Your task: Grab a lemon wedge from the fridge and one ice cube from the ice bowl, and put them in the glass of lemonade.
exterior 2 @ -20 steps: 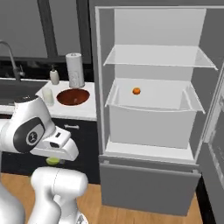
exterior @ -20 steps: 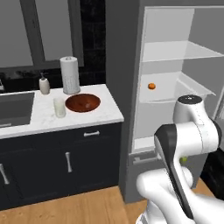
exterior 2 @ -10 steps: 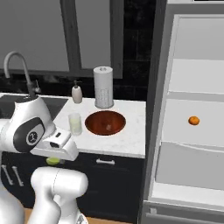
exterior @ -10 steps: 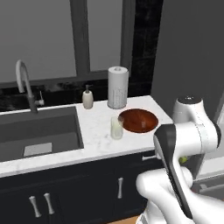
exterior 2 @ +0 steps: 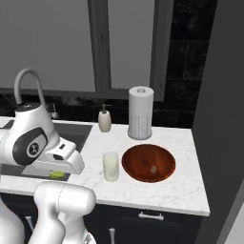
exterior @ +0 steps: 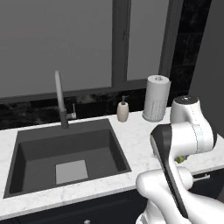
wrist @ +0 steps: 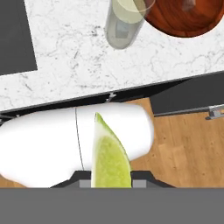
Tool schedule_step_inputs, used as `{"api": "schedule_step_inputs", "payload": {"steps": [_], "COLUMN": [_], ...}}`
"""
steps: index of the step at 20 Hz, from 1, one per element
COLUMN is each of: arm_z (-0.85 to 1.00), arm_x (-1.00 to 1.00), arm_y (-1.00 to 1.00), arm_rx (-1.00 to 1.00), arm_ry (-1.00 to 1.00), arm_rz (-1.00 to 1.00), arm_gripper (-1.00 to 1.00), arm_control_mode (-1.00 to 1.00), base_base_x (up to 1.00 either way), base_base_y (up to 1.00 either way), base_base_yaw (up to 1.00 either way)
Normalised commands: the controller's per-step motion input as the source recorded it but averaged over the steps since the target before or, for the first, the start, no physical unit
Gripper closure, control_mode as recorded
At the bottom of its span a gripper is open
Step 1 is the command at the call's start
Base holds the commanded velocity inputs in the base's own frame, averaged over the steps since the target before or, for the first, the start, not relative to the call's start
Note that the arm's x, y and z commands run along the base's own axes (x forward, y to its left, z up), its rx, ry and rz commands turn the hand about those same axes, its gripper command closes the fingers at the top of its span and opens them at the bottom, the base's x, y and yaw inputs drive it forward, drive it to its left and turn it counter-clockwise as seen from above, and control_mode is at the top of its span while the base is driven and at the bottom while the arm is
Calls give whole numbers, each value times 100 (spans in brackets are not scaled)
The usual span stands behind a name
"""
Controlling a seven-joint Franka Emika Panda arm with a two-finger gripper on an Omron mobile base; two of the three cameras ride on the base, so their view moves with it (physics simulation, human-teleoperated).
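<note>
Short of the glass of lemonade (exterior 2: 111, 166), tool (wrist: 111, 181) pinching lemon wedge (wrist: 109, 155), so fetching done; dropping it in and taking ice from the ice bowl (exterior 2: 148, 163) beside the glass remain.

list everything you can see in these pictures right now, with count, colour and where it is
lemon wedge: one, yellow-green, clamped between the gripper's tips
glass of lemonade: one, clear with pale liquid, on the counter left of the bowl
ice bowl: one, reddish-brown, on the counter, pale ice cube inside
paper-towel roll: one, white, behind the bowl
soap bottle: one, beige, left of the roll
sink: one, dark grey, set in the counter
faucet: one, grey, behind the sink
counter: one, white marble
gripper: one, dark-tipped, shut on the wedge
</note>
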Motion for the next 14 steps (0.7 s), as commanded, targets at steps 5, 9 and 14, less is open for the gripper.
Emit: {"api": "schedule_step_inputs", "payload": {"steps": [5, 9, 14], "arm_z": [0, 0, 0], "arm_x": [0, 0, 0], "arm_y": [0, 0, 0], "arm_rx": [-1, 0, 0], "arm_ry": [-1, 0, 0], "arm_rz": [-4, -1, 0], "arm_gripper": [100, 100, 100], "arm_control_mode": [-100, -100, -100], "base_base_x": [6, 0, 0], "base_base_y": [0, 0, 0], "base_base_yaw": [-2, 0, 0]}}
